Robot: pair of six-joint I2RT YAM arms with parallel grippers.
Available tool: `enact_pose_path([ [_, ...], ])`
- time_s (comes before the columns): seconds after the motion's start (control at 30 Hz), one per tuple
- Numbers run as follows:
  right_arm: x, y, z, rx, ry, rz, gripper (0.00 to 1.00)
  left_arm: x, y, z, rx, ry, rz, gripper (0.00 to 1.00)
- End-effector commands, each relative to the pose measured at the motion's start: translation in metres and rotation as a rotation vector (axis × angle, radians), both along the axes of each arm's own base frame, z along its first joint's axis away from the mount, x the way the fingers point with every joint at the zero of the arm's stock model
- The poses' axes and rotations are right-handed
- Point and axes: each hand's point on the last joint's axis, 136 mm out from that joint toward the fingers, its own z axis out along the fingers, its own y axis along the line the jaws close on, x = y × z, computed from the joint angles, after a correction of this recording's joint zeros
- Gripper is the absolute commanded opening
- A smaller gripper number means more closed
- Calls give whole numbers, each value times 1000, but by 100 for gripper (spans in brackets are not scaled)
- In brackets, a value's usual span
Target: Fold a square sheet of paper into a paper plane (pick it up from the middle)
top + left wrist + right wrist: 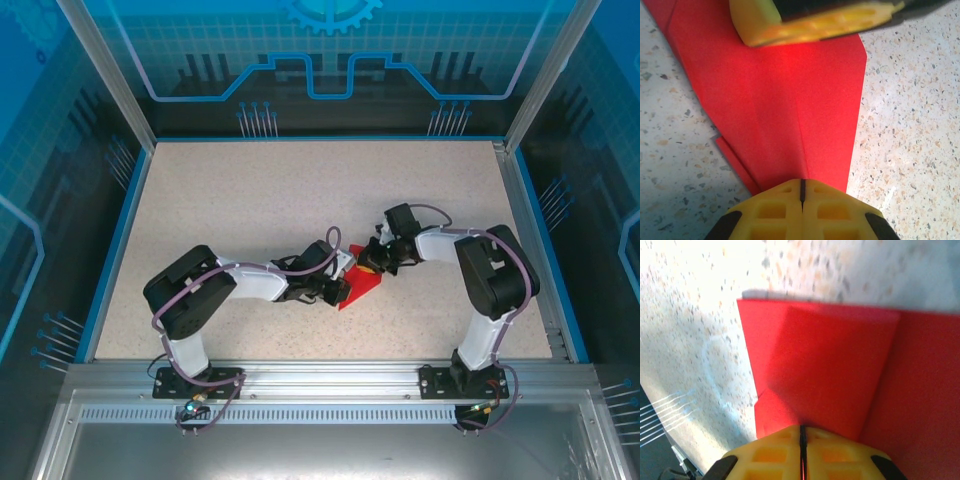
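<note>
Paper (790, 115) is mid-fold on the bench (910, 125). Your left tool (802, 192) and right tool (802, 437), fingers together, press it flat. Next crease probably needs careful edge alignment.

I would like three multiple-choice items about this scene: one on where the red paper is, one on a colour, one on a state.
1. Where is the red paper?
A. far left corner
B. near the middle of the table, between the left gripper and the right gripper
C. far right edge

2. What colour are the fingers?
A. blue
B. white
C. yellow

3. How is the paper?
A. folded, with layers
B. crumpled into a ball
C. torn in two

Answers:
1 B, the top view shows it between both arms' tips.
2 C, both wrist views show yellow.
3 A, creases and overlapping flaps show.
</note>
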Motion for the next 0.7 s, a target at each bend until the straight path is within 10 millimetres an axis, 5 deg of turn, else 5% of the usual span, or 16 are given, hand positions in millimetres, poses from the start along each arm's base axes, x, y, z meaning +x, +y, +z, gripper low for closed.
enact_pose_path([
  [0.0, 35, -36, -11, -133, -56, -108, 10, -58, 83, -81, 371, 207, 13, 0],
  [0.67, 83, -70, -13, -98, -76, -178, 9, -62, 85, -84, 375, 223, 8, 0],
])
